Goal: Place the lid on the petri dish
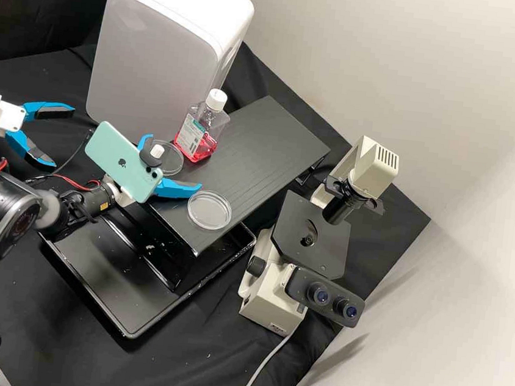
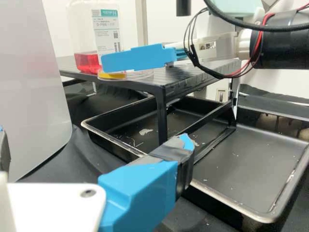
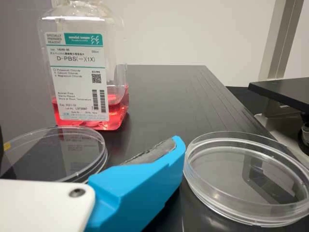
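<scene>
Right gripper (image 1: 175, 163), jaws apart, is straddling clear round plastic dish (image 3: 53, 152) on black shelf (image 1: 275, 139); left gripper (image 1: 61, 138) is hanging spread.

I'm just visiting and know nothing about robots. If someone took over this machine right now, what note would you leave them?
Left tool: open, holding nothing, off to the side of the shelf.
Right tool: open, straddling the clear round piece beside the bottle, not gripping it.
The second clear piece lies apart on the same shelf, near its edge.
Done: nothing joined; I cannot tell which piece is the lid.
Left: grip the lid, carry it across, set it on the dish.
</scene>
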`<move>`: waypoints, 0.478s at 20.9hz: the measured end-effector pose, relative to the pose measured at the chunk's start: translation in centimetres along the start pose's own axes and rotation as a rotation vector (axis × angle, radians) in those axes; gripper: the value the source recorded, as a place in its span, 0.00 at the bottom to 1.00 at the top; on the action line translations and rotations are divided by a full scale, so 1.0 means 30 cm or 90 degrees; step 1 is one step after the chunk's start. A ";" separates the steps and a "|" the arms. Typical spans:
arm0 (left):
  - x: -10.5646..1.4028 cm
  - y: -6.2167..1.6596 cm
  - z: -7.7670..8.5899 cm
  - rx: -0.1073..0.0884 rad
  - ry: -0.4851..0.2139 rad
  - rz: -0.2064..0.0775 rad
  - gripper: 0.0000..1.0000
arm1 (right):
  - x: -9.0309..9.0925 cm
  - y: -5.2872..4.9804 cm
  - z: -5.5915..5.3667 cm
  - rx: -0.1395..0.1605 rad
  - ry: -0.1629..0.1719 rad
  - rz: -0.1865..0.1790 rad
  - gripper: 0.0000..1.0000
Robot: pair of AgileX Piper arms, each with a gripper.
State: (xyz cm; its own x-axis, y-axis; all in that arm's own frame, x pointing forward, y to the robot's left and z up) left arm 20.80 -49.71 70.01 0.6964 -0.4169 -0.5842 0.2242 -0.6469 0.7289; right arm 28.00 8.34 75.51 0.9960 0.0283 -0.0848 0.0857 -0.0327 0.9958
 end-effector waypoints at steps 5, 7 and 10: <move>0.007 0.008 -0.002 0.003 -0.001 0.006 1.00 | -0.024 0.008 -0.012 0.004 0.021 0.025 1.00; 0.007 0.008 -0.002 0.003 -0.001 0.006 1.00 | -0.041 0.020 -0.023 0.003 0.039 0.044 1.00; 0.007 0.008 -0.002 0.003 -0.001 0.006 1.00 | -0.069 0.051 -0.039 0.005 0.073 0.089 1.00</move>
State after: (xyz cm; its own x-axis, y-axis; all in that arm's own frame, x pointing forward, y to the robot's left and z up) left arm 21.04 -49.90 70.08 0.6975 -0.4238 -0.5778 0.2148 -0.6457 0.7328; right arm 26.05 9.39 77.24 0.9889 0.1361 0.0602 -0.0535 -0.0524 0.9972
